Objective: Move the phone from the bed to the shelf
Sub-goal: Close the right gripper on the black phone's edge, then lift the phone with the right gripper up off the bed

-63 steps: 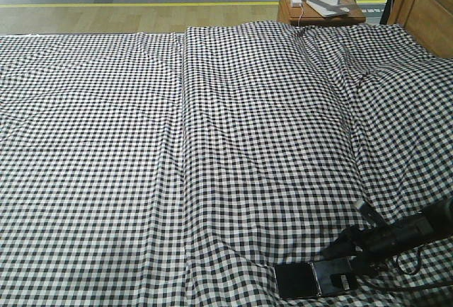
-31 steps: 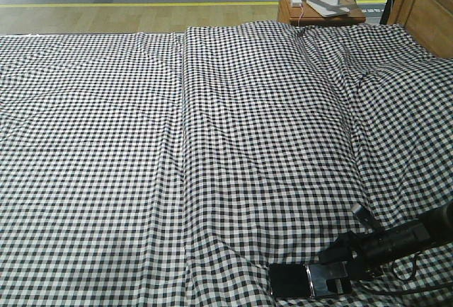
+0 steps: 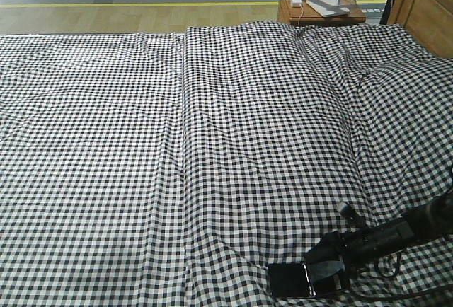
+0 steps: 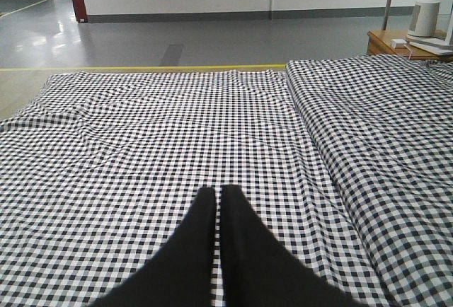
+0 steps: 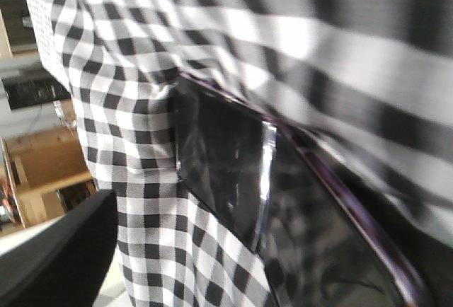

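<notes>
Right pincer (image 3: 327, 269) hides one end of the phone (image 3: 289, 280), grip unreadable; left pincer (image 4: 218, 201) closed, empty.

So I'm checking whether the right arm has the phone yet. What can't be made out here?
1. Grip: in the front view the right gripper covers the phone's right end, so whether it is open or shut is unclear.
2. Right wrist view: close and blurred, and the phone runs off the bottom edge.
3. Lift off the bed: neither view shows the phone's underside.
</notes>
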You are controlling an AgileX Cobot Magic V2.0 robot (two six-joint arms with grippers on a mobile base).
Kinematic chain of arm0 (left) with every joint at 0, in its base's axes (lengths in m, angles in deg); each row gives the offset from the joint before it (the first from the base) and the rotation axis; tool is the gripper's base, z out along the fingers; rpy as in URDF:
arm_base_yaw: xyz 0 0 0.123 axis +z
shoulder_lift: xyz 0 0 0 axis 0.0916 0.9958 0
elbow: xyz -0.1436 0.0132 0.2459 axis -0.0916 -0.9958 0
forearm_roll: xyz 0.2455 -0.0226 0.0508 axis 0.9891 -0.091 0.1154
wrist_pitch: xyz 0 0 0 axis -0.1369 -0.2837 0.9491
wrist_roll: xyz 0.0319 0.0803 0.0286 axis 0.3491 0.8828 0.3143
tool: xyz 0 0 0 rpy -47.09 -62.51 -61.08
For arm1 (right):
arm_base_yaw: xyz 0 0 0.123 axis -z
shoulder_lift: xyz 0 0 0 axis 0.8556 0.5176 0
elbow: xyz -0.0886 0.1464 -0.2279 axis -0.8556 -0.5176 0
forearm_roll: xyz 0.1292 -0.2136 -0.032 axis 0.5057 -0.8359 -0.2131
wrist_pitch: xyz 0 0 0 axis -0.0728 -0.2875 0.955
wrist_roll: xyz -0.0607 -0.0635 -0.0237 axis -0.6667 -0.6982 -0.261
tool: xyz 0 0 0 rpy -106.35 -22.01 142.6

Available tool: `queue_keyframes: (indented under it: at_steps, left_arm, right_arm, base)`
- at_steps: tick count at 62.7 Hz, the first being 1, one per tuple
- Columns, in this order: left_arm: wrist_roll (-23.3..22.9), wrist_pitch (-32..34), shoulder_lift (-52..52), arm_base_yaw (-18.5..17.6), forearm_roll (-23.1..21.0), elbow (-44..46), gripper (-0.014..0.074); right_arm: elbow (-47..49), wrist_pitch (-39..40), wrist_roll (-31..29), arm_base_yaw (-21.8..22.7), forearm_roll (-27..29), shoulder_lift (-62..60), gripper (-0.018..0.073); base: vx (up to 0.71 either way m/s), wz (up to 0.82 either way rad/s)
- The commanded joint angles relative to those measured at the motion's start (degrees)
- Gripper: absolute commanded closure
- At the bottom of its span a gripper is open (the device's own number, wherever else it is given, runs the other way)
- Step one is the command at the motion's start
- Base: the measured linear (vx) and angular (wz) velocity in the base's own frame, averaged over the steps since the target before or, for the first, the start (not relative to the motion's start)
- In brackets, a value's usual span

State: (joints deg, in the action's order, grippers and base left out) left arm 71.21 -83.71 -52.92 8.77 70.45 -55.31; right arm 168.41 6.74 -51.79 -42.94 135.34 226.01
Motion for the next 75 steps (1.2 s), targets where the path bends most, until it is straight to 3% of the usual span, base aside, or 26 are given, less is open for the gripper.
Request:
queue_keyframes:
  at_steps: [1,11,20,38,63,75]
  left_arm:
    - [0.0,3.99,-0.48,0.02,-0.53,-0.41,0.0595]
    - [0.0,3.99,-0.48,0.02,-0.53,-0.41,0.0595]
    - [0.0,3.99,-0.48,0.02,-0.53,-0.41,0.0595]
    - [0.0,3.99,-0.48,0.02,-0.53,-0.41,0.0595]
    - [0.0,3.99,-0.48,0.02,-0.53,-0.41,0.0595]
    - [0.0,3.99,-0.48,0.02,-0.53,-0.41,0.0595]
  right_arm:
    - [0.22,-8.2,-1.36,-0.87,1.88,-3.07,-0.0021]
    - [0.22,-8.16,-1.05,-0.5,1.6,-3.07,0.002]
    - [0.22,-8.16,-0.67,-0.01,1.0,-3.07,0.0139]
    - [0.22,-8.16,-0.25,-0.01,-0.19,-3.07,0.0571]
    - [-0.18,-8.21,0.02,0.04,-3.73,-8.03,0.0563]
    - [-5.73,-8.21,-4.21,0.04,-2.77,-12.46,0.0563]
  base:
    - [0.0,0.0]
    - [0.0,0.0]
    - [0.0,0.0]
    - [0.0,0.0]
    - [0.0,0.0]
    - [0.0,0.0]
